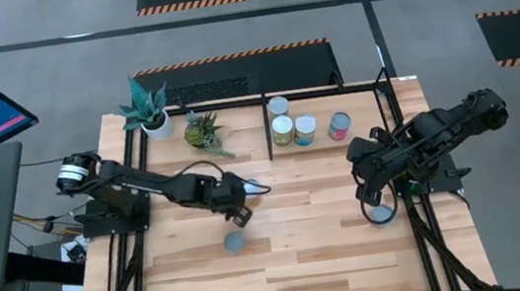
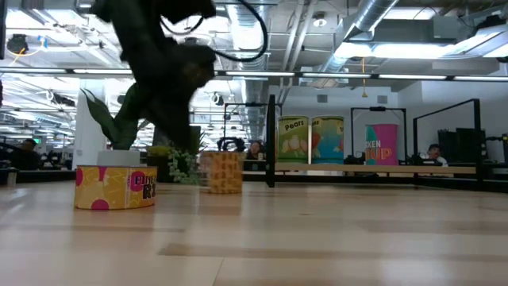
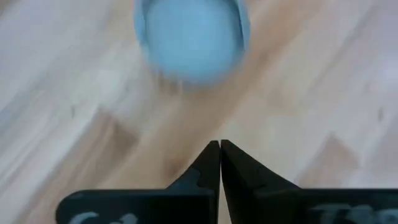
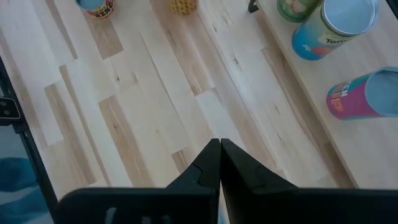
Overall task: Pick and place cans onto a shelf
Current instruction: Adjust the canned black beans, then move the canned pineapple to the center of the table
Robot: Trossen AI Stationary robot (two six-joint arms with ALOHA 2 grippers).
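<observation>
can (image 1: 236,241) stands loose on table (image 1: 325,267), lower centre of high view | left gripper (image 1: 241,215) just above it, fingers pressed together, holding nothing | likely needs reopening, lowering square over can | shelf (image 1: 328,90) upper right holds four | right gripper (image 1: 373,194) closed, empty, parked right.

Low view: yellow-green can (image 2: 293,141) on shelf (image 2: 373,168) reads "Pears". Pink-red can (image 2: 382,144) beside it shows partial letters "KEN" above "UP". Light blue can (image 2: 327,141) between them: lettering too small to read. Short yellow-pink can (image 2: 116,187) on counter (image 2: 317,238): dark lettering, illegible. Right wrist view: light blue can (image 4: 333,28) shows "Tom…", cut off; pink-red can (image 4: 364,94) partial letters only.
</observation>
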